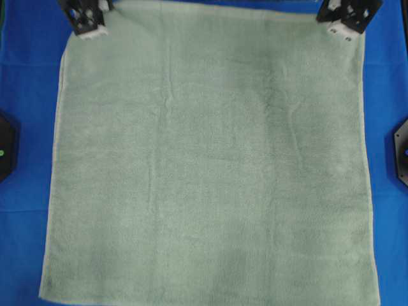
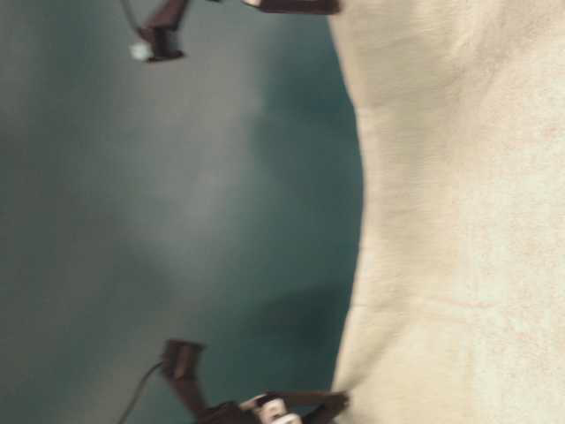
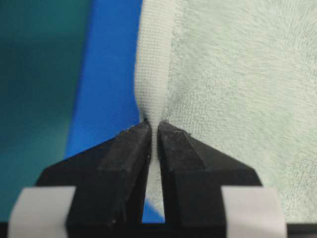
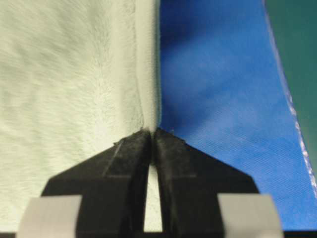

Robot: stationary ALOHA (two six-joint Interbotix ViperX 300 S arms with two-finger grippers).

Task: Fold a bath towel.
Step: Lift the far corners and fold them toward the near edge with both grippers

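Fuzzy terry bath towel (image 1: pixel 210 159); seemingly matt.

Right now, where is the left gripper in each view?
Overhead: left gripper at the top left, on the bath towel's corner.
Table-level: gripper at the bottom edge, meeting the towel.
Left wrist: bottom centre, shut on the hem.
Right wrist: not in it.
Shared landmark: the towel's hemmed edge.
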